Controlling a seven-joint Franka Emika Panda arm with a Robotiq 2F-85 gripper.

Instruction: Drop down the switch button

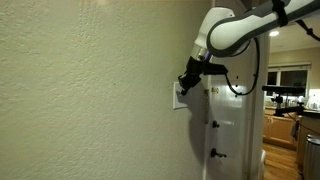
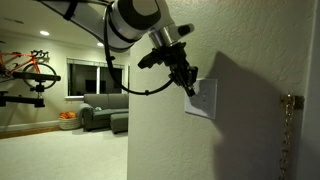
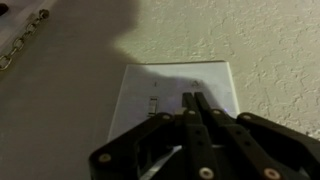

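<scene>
Plainly the switch (image 3: 152, 104) is a small stiff lever set in a white plate (image 3: 215, 85) on the rough wall (image 3: 270, 40). It needs no grasp. I judge it rigid plastic with a spring snap, light to move but firm until it clicks, so a push with a fingertip on its upper edge should serve, straight down along the plate. The gripper (image 3: 195, 98) has its two fingers pressed together and holds nothing, and its tips lie against the plate just beside that lever. Whether a second lever sits hidden under the tips I cannot tell. In both exterior views the gripper (image 1: 188, 78) (image 2: 188, 85) meets the plate (image 1: 178, 99) (image 2: 204, 99) at an angle from above. Smooth plastic may let the tips slide off sideways, and pressing hard into the wall gains nothing. Nearby hang a chain (image 2: 288, 125) and a white door (image 1: 228, 130), both apart from the plate. A sofa (image 2: 100, 118) stands far off. Nothing lies between the tips and the switch.
</scene>
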